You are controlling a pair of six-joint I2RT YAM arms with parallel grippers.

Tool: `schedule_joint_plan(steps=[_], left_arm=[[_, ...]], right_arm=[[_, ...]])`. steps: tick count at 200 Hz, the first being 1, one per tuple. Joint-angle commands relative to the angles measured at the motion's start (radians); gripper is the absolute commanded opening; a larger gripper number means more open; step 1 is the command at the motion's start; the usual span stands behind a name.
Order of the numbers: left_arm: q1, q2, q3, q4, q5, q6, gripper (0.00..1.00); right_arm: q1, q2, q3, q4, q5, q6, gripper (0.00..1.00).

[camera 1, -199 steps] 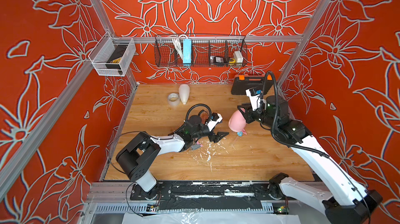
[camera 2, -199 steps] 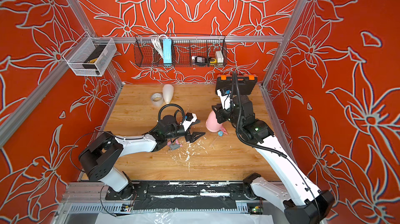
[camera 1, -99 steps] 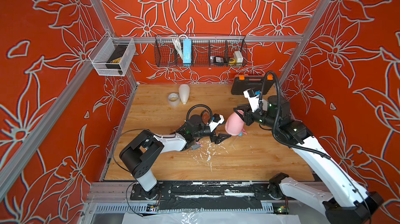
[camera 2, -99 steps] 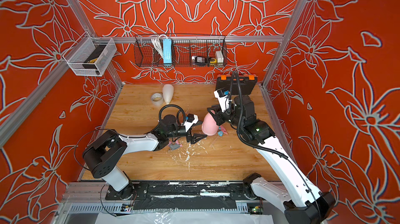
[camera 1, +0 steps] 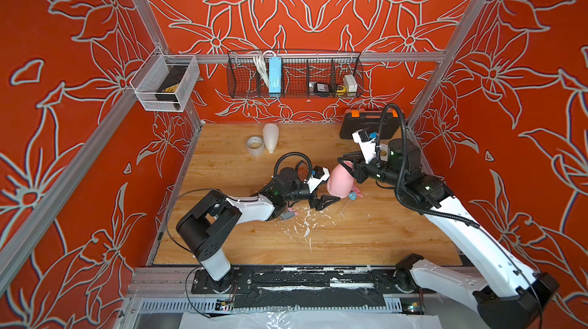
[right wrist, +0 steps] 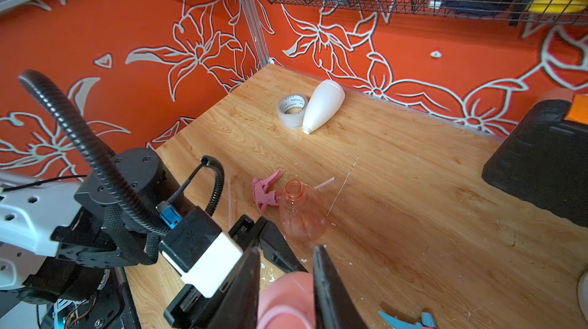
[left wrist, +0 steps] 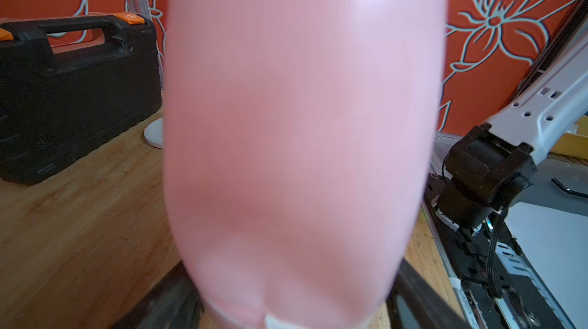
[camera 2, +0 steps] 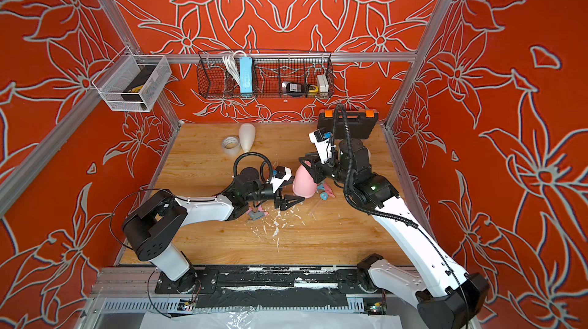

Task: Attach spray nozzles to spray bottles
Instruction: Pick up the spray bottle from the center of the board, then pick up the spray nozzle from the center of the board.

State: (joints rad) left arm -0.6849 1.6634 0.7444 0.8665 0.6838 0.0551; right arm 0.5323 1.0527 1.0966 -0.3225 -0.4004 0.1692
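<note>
Lying near the back edge of the tabletop (camera 1: 366, 241), the cream bottle (camera 1: 270, 138) rests against a tape roll (camera 1: 255, 145). Near the centre, the grey nozzle (camera 1: 288, 216) lies under the left arm (camera 1: 251, 208); the orange bottle (right wrist: 299, 212) stands upright with the pink nozzle (right wrist: 265, 192) just beside it. The left claw (camera 1: 326, 201) stands wide open at the base of the pink bottle (camera 1: 340, 181). The right claw (camera 1: 346, 166) grips this bottle's neck. The blue nozzle (camera 1: 352, 195) lies just right of it.

Pink bottle (camera 1: 340, 182) and orange bottle upright; cream bottle (camera 1: 270, 137) lies sideways.
</note>
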Motion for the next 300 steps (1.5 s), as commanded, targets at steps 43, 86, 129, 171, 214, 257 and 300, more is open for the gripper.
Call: schedule_joint_plan(steps=[43,86,129,171,214,257,300], left_arm=[[0.004,-0.019,0.006,0.048,0.019,0.011,0.89],[0.004,-0.023,0.004,0.039,0.026,0.026,0.83],[0.005,-0.029,-0.004,0.034,0.017,0.049,0.72],[0.005,-0.059,-0.043,-0.009,-0.155,0.132,0.71],[0.005,-0.107,-0.118,0.027,-0.314,0.129,0.67],[0.005,-0.138,-0.185,0.108,-0.347,0.12,0.62],[0.005,-0.143,-0.213,0.192,-0.333,0.084,0.6]], right_arm=[[0.037,0.014,0.013,0.001,-0.011,0.001,0.0],[0.042,0.015,0.017,-0.001,-0.007,0.002,0.0],[0.048,0.031,0.038,-0.031,0.009,0.005,0.17],[-0.001,0.05,0.111,-0.243,0.303,0.117,0.65],[-0.268,0.153,0.003,-0.394,0.189,0.328,0.6],[-0.283,0.255,-0.125,-0.332,0.143,0.38,0.55],[-0.281,0.336,-0.205,-0.284,0.154,0.434,0.52]])
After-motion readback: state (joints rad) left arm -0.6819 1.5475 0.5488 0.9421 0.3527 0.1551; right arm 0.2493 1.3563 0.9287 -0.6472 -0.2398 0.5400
